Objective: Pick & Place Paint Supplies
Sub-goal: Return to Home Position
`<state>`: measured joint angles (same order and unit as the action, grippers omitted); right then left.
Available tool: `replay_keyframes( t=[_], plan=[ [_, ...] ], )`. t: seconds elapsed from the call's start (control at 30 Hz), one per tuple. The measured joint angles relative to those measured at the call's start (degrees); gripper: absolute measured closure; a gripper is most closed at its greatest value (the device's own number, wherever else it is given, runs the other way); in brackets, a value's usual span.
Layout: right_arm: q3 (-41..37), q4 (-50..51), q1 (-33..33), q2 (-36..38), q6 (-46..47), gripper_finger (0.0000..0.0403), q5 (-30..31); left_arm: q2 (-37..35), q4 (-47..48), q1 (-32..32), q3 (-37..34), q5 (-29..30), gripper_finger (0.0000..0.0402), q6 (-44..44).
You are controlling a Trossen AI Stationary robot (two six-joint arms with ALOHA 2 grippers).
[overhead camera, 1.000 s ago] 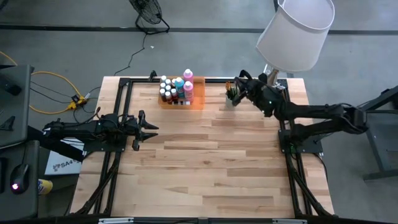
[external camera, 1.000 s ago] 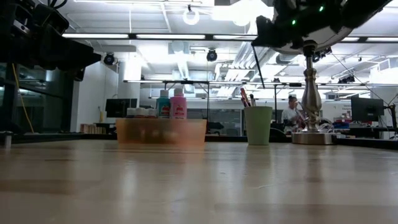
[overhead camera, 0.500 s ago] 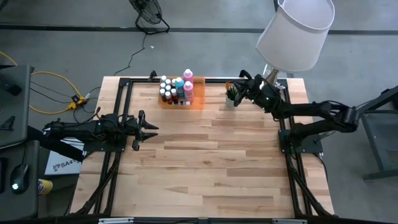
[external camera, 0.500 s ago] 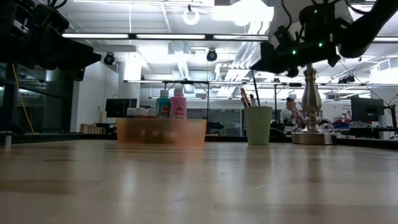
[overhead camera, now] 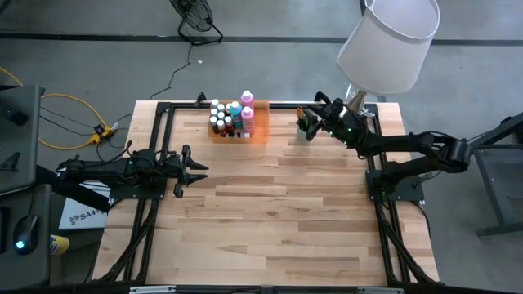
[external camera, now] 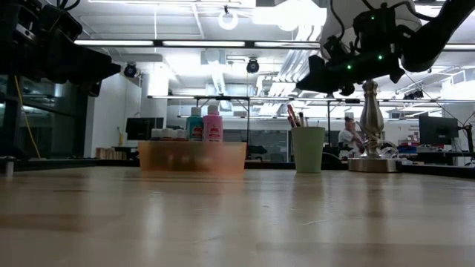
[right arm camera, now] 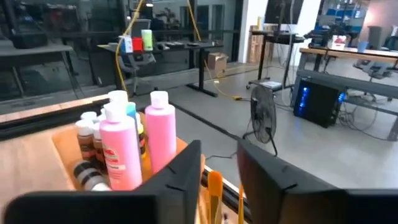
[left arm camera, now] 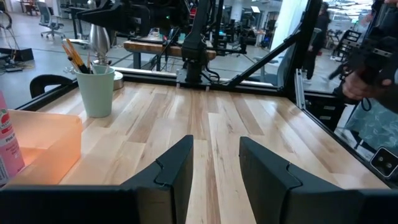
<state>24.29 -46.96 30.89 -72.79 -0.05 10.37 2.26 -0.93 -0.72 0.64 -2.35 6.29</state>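
Right gripper [right arm camera: 219,148] has come down a bit by the green cup [external camera: 307,149] since a second ago, left arm unchanged. Table [overhead camera: 270,212] is pale wood planks, smooth with a slight sheen, rectangular, and black frame rails [overhead camera: 154,147] run along its left, far and right edges. Near two thirds of the top is bare wood, so lots of room there. Lamp [overhead camera: 388,41] at the far right corner has a white tapered shade and a turned metal stem. Right gripper hangs above and just beside the cup, jaws released with a gap, nothing in them. Left gripper [left arm camera: 214,142] waits over the left edge at mid-table, pointing inward, jaws apart and empty too. Orange tray [overhead camera: 260,131] at the far edge is translucent plastic, boxy, with low walls. Paint bottles [overhead camera: 233,118] stand upright inside it, packed together, white caps, two taller pink ones and a blue one among small dark ones. The cup is matte pale green, slightly tapered, well apart from the tray. Paintbrushes [external camera: 292,116] lean inside the cup, thin handles poking above the rim.
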Motion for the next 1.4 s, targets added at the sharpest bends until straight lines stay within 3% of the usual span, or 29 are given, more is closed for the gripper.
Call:
replay_keyframes(
  t=[0.1, 0.23, 0.47, 0.6, 0.83, 1.07, 1.4],
  plan=[
    [0.0, 0.1, -0.5, 0.0, 0.1, 0.0257, -0.1, 0.0, 0.0, 0.0, 0.0, 0.0, 0.0275, 0.0],
    [-1.0, 0.5, -2.6, 2.5, 0.4, 0.0218, 4.3, 0.0, 0.0, 0.0, 0.0, 0.0, 0.0275, 0.0],
    [-10.4, 0.4, -11.8, 13.5, 5.8, 0.0195, 10.6, 0.0, 0.0, 0.0, 0.0, 0.0, 0.0275, 0.0],
    [-15.8, 3.5, -18.6, 21.7, 8.7, 0.0196, 6.5, 0.0, 0.0, 0.0, 0.0, 0.0, 0.0275, 0.0],
    [-17.1, 21.8, -24.5, 35.7, 15.4, 0.0198, -14.5, 0.0, 0.0, 0.0, 0.0, 0.0, 0.0275, 0.0],
    [-17.1, 32.8, -29.0, 45.9, 16.8, 0.0198, -14.7, 0.0, 0.0, 0.0, 0.0, 0.0, 0.0275, 0.0],
    [-22.2, 27.9, -31.6, 51.3, 16.3, 0.0198, -9.6, 0.0, 0.0, 0.0, 0.0, 0.0, 0.0275, 0.0]
  ],
)
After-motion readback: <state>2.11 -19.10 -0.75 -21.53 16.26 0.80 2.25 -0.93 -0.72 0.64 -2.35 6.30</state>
